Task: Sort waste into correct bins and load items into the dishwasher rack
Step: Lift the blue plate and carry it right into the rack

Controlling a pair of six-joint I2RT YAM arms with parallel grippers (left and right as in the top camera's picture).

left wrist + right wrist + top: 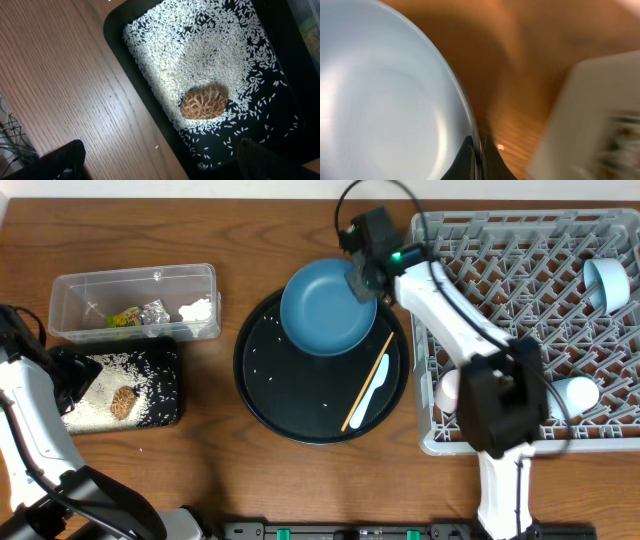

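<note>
Surface: I see a brown wood-grain table [250, 480]; the room beyond it barely shows.

Centre of the overhead frame: a round black tray [262, 395] carries a few stray rice grains. The blue plate [320, 310], plain and smooth, sits over the tray's upper part and overlaps its top rim. The right gripper [360, 280] is at the plate's upper-right edge. On the right wrist view, which is blurred, its fingers are closed tight on the plate's rim. Lower right on the tray lie a wooden chopstick [366, 383] and a white knife [372, 395], side by side.

Right of frame: the grey rack [520, 270] holds a light-blue bowl [606, 283] on its side at upper right, a pink cup [449, 390] at its lower-left edge and a pale blue cup [575, 393] at lower right.

Upper left: the clear tub [70, 285] contains a yellow-green wrapper [124, 319], silver foil [153, 312] and white tissue [197, 309]. The wrapper's print is too small to read.

Just below it: the shallow black tray [170, 385] holds white rice [200, 50] and a brown scrap [203, 101]. The left gripper [165, 162] hangs over this tray's left end, jaws spread wide, holding nothing.
</note>
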